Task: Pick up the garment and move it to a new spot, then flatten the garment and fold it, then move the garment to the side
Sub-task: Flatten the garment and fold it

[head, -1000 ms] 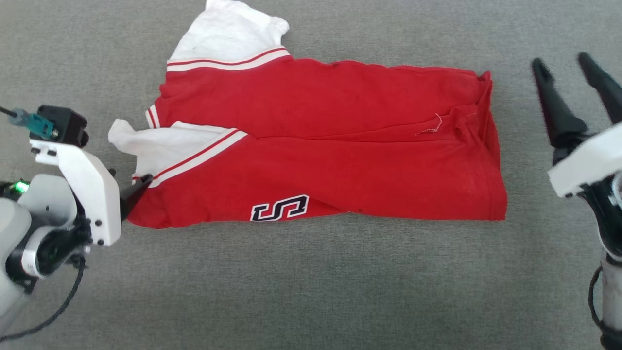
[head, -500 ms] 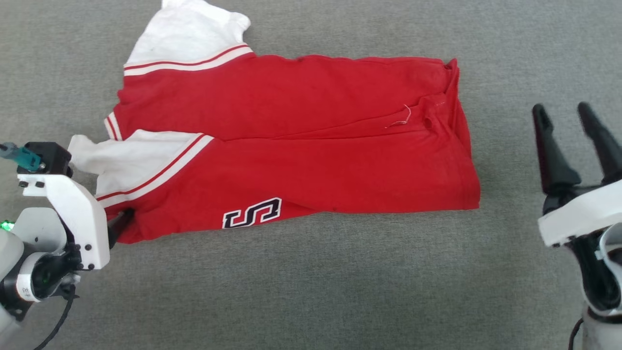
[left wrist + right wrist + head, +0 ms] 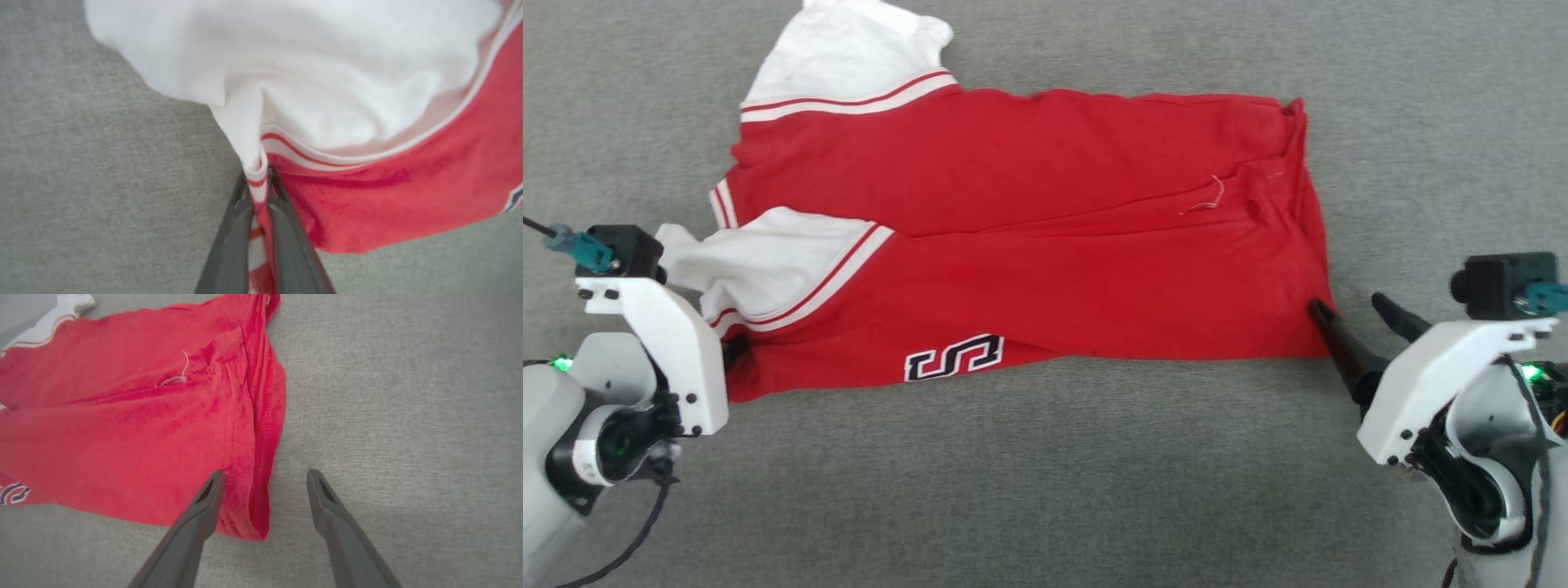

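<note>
Two corners, for an even lift I think: my left gripper (image 3: pixel 257 175) clamps the garment (image 3: pixel 1045 245) at its sleeve trim, my right gripper (image 3: pixel 266 475), open, straddles the hem.

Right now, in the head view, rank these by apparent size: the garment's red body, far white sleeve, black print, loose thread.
Largest to smallest: red body, far sleeve (cropped at the top), print, thread.
</note>
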{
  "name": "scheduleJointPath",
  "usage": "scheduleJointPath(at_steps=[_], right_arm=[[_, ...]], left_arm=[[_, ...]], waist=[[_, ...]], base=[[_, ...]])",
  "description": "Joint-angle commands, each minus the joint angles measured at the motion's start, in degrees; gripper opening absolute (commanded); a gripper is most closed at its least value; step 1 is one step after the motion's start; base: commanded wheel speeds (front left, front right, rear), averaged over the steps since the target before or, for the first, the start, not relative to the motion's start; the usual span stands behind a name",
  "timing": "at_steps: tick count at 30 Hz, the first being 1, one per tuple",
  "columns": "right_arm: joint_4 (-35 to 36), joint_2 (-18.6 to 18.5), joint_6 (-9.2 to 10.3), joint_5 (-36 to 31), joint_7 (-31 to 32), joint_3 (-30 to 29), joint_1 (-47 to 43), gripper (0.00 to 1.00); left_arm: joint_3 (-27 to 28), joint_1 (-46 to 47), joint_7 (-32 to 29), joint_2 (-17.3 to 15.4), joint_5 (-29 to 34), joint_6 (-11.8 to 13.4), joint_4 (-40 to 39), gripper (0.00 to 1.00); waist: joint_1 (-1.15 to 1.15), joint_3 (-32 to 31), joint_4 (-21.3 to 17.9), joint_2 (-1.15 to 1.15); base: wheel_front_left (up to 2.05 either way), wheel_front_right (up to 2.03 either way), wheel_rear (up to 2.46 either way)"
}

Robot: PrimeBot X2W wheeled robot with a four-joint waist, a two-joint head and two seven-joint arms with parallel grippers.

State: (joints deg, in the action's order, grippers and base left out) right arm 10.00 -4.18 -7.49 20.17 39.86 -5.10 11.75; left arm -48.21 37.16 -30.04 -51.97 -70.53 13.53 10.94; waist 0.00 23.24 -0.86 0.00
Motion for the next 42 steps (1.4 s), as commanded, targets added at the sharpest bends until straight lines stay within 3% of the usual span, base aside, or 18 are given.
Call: scheduleJointPath(at_steps=[1,10,11,12,17,24,37,40,42], right_arm=[[-1.18,-0.22,0.0,-0.53,1.9,0.27,1.23,1.0],[-11.51,-2.04,-0.02,-2.47,12.45,3.6,4.23,0.98],[-12.49,-2.45,-0.03,-2.29,13.11,4.14,4.36,0.26],[-13.56,-2.59,-0.02,-2.19,13.42,3.88,4.66,0.0],[-14.49,-4.1,0.0,-1.52,14.49,3.7,6.2,0.0],[-8.8,-6.58,0.0,0.62,18.38,1.79,7.9,0.0],[6.1,-7.49,0.01,1.56,29.99,-3.12,1.17,0.0],[9.64,-6.17,0.01,1.89,32.24,-5.06,-2.56,0.0],[10.02,-5.17,0.01,1.79,31.61,-5.69,-3.92,0.0]], left_arm=[[-1.75,-1.16,-0.47,2.14,0.29,-0.49,1.03,0.0],[-2.78,0.59,0.31,5.36,1.53,-2.64,2.17,0.0],[-2.82,0.77,0.6,5.74,1.74,-2.76,2.34,0.0],[-2.68,0.82,0.86,6.02,1.79,-3.01,2.54,0.0],[-2.29,0.85,1.82,6.34,1.32,-3.48,3.0,0.0],[-0.73,-0.09,2.35,3.42,0.48,-2.49,-0.2,0.0],[2.1,-8.17,3.97,-6.63,-1.83,6.29,-17.73,0.0],[2.39,-11.95,5.48,-7.79,-3.2,8.94,-21.23,0.0],[2.24,-13.48,6.19,-7.68,-3.94,9.4,-21.78,0.0]], waist=[[0.0,0.0,1.09,0.0],[0.0,-0.21,4.86,0.0],[0.0,-0.29,5.23,0.0],[0.0,-0.36,5.46,0.0],[0.0,-0.86,6.3,0.0],[0.0,-2.44,6.63,0.0],[0.0,-4.2,6.53,0.0],[0.0,-4.23,6.34,0.0],[0.0,-4.1,6.18,0.0]], base=[[0.0,0.0,0.0],[0.0,0.0,0.0],[0.0,0.0,0.0],[0.0,0.0,0.0],[0.0,0.0,0.0],[0.0,0.0,0.0],[0.0,0.0,0.0],[0.0,0.0,0.0],[0.0,0.0,0.0]])
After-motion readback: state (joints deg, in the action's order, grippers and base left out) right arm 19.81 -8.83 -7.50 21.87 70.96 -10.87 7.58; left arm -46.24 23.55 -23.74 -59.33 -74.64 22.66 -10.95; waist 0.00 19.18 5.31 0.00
